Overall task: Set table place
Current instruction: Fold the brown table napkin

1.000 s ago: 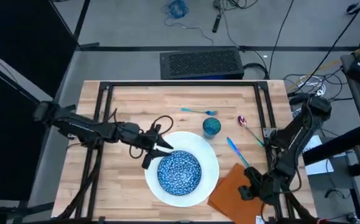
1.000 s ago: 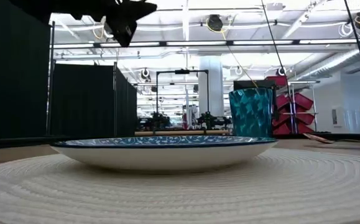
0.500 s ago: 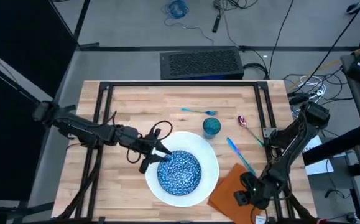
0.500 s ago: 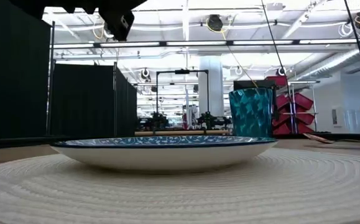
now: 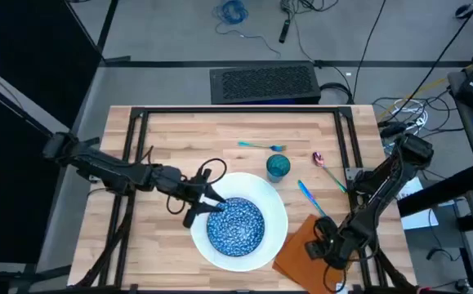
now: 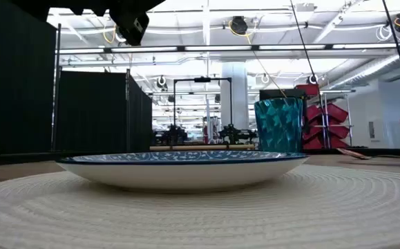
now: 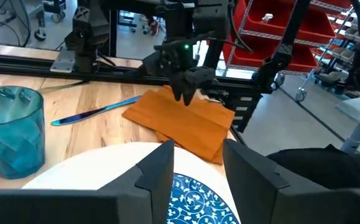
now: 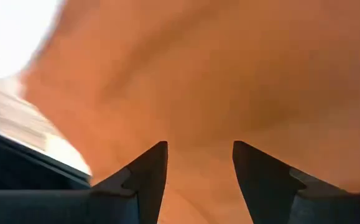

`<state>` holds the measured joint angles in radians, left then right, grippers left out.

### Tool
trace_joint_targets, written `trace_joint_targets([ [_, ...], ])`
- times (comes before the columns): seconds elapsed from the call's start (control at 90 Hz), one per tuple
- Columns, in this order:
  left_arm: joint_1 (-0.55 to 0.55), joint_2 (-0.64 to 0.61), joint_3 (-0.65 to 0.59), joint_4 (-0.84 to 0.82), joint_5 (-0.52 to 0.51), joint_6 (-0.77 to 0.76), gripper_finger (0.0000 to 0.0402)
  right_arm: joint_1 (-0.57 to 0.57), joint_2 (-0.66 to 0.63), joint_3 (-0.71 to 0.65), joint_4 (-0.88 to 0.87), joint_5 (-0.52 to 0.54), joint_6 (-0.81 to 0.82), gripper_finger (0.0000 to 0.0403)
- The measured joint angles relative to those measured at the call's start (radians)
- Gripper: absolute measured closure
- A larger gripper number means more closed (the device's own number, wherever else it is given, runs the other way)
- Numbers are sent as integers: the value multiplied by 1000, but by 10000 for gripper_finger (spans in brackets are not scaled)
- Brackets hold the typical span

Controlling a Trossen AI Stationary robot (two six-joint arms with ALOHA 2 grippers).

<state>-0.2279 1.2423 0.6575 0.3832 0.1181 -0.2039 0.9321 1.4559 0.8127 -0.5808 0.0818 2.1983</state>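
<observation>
Light-wood tabletop (image 5: 179, 131) carried the white placemat (image 5: 278, 224) and blue plate (image 5: 235, 225) at six o'clock. At five o'clock lay the orange napkin (image 5: 297, 249), directly under the right gripper (image 5: 319, 251), fingers spread, probably just above it. Left gripper (image 5: 209, 201) hovered at the plate's ten o'clock, fingers spread.

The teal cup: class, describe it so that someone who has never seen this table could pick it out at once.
Start at the big white placemat holding the blue plate near the table's front edge. Just behind the placemat's right side stands the teal cup. It is the only upright thing there; the cutlery around it lies flat.
</observation>
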Motion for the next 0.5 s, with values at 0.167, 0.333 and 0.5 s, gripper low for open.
trace_joint_targets([
  [0.167,4,0,0,0,0,8,279,-11,-2,0,-22,2,-90,234],
  [0.333,12,0,0,-3,-1,8,279,-30,-3,0,-26,2,-362,234],
  [0.5,21,0,0,1,-2,3,279,-52,-8,0,-15,-9,-712,234],
])
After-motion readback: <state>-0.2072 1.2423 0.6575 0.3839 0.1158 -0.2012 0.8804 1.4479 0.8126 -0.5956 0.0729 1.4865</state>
